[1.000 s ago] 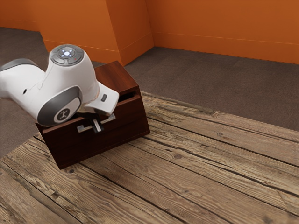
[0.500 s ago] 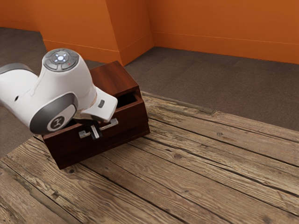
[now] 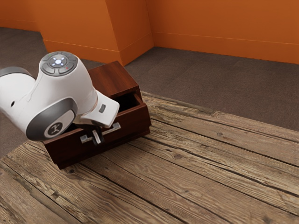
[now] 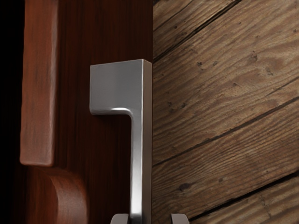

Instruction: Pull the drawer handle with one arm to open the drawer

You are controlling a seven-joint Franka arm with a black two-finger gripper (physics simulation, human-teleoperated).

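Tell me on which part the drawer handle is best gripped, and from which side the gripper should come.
Take the handle on its long straight bar, near the middle, away from the bent end. The bar stands off from the drawer front, leaving room behind it. Come from the front, square to that face, closing across the bar's thin width. The gripper is at this spot.

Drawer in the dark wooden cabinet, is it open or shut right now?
Partly open: the drawer front juts out past the cabinet, with a dark gap behind its top edge.
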